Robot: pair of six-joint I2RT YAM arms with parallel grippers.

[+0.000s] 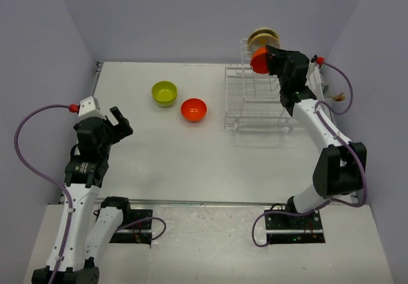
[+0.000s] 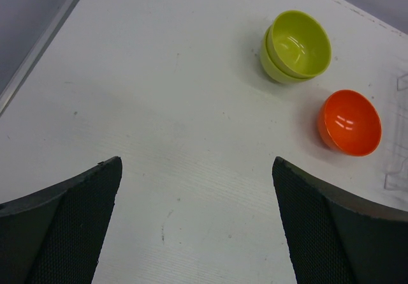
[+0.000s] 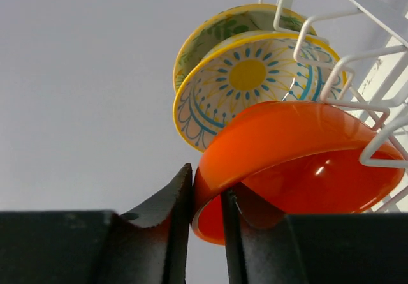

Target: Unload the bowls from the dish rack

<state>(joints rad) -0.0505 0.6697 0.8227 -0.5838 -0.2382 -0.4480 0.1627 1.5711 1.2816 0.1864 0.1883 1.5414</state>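
Bowl (image 3: 287, 137), glossy orange-red, on edge

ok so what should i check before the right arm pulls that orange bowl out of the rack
1. right gripper on the racked orange bowl rim: ok, one finger each side.
2. dish rack wires free of that bowl: not ok, loops cross its edge.
3. patterned bowls behind not touching it: cannot tell.
4. set-down space on the table beside the green bowls and loose orange bowl: ok.
5. left gripper out of the path: ok, open, far from the rack.
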